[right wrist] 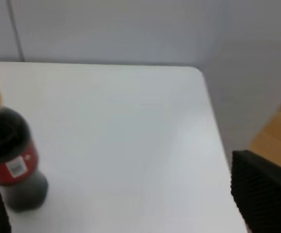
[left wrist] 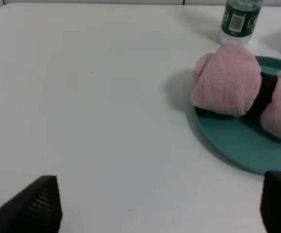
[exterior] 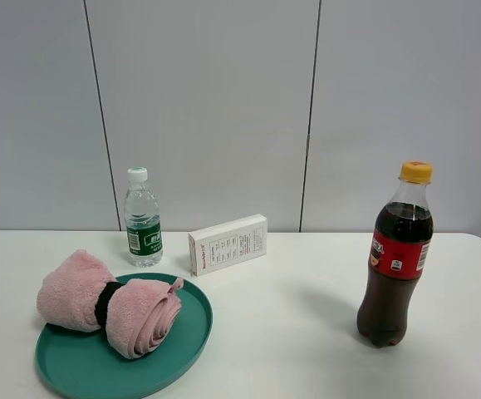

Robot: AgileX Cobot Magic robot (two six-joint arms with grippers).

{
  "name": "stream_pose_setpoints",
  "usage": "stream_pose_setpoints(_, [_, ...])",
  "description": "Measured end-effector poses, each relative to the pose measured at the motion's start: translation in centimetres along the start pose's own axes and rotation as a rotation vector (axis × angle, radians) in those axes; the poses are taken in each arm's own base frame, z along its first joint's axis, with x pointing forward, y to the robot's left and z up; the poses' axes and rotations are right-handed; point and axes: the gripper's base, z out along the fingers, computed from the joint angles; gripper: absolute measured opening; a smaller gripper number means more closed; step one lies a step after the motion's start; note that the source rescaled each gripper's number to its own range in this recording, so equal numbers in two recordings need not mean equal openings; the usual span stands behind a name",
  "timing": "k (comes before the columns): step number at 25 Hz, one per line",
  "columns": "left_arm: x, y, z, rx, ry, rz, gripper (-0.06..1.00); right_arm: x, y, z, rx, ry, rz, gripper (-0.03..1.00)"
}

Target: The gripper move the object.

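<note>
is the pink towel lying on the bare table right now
No, the pink towel rests on the teal plate, with one rolled end hanging past the plate's rim over the table.

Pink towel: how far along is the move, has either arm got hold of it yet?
Nothing looks done yet. The pink towel lies on the teal plate, untouched. The left gripper is nearest, jaws spread wide and empty, short of the plate. The right gripper is open too, off by the cola bottle. Approach, grasp, lift and placement all remain.
</note>
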Motion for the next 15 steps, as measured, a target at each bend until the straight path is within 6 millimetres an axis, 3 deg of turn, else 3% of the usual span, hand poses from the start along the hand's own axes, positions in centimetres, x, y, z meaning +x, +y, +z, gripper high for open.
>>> stream_pose_setpoints(6, [0.0,0.0,0.0,0.000,0.000,0.000,1.00,3.1,0.4,-4.6,0.009,0.015,0.082,0.84])
stream_pose_setpoints(12, [0.0,0.0,0.0,0.000,0.000,0.000,1.00,6.1,1.2,-7.2,-0.024,0.077,0.126,0.84])
stream_pose_setpoints(15, [0.0,0.0,0.0,0.000,0.000,0.000,1.00,7.9,1.9,-7.5,-0.053,0.044,0.140,0.84])
